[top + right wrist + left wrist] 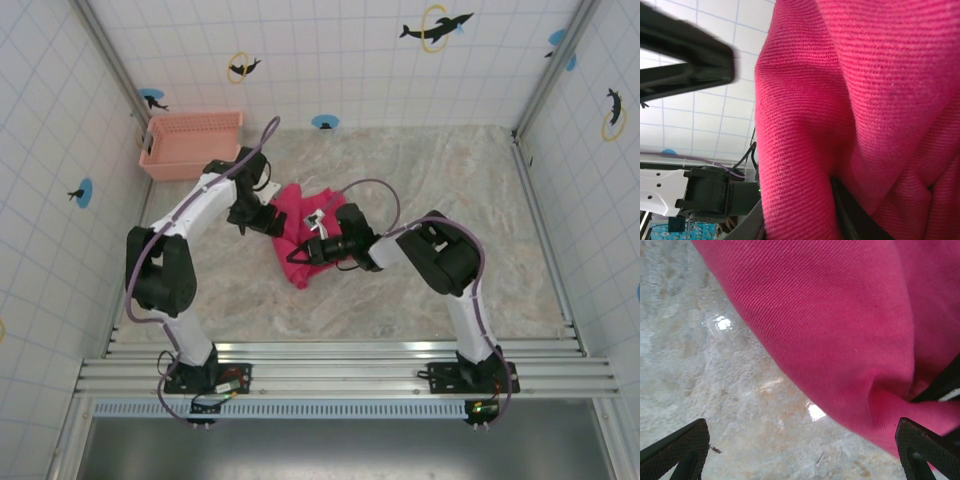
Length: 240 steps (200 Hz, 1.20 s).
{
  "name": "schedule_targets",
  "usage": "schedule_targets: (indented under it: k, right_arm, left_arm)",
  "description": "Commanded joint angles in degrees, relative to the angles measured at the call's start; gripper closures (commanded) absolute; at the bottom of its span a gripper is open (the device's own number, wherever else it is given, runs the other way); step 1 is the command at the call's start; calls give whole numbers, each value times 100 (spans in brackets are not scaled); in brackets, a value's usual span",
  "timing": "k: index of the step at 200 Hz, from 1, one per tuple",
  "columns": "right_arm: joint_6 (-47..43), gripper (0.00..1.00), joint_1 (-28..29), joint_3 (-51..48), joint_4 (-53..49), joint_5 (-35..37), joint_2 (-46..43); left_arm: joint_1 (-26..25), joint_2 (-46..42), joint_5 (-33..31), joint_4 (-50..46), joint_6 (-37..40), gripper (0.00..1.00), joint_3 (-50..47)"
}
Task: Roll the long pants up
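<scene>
Bright, even overhead light, faint shadows; white glare patches on the table (690, 365) (left wrist view)

A marbled beige tabletop (715, 390) is lying just under the left jaws, throwing back bright spots of overhead light (722, 322). White tiled walls (705, 115) are standing beyond the right jaws, carrying dolphin stickers (437, 27) on the far side, while aluminium rails (340, 365) are running along the near edge behind both.
</scene>
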Motion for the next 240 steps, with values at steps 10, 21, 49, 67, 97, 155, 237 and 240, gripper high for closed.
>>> schedule_targets:
  k: [10, 21, 49, 67, 97, 155, 237, 240]
  right_arm:
    - [65, 71, 19, -161, 19, -214, 205]
    - [-179, 71, 25, -154, -281, -239, 175]
    - [-694, 71, 42, -129, -894, -320, 78]
    - [-1128, 71, 59, -74, -1469, -354, -3]
    - [-1920, 70, 108, 70, -2584, -345, -168]
    - [-4223, 65, 87, 882, -6038, 412, -648]
    - [-5447, 26, 230, 1259, -8138, 3542, -1809]
    - [-5483, 25, 280, 1292, -8199, 3830, -1892]
  left_arm:
    - [16, 501, 334, 444, -393, 2, 92]
    - [11, 731, 388, 469, -450, 2, 266]
    - [30, 1195, 623, 640, -746, 3, 659]
    - [25, 1431, 779, 754, -956, 2, 857]
    - [21, 1785, 651, 750, -1214, 3, 1120]
    - [52, 2003, 452, 667, -1148, 58, 1230]
    - [107, 1872, 371, 595, -1219, 56, 843]
    - [97, 1861, 384, 586, -1214, 56, 837]
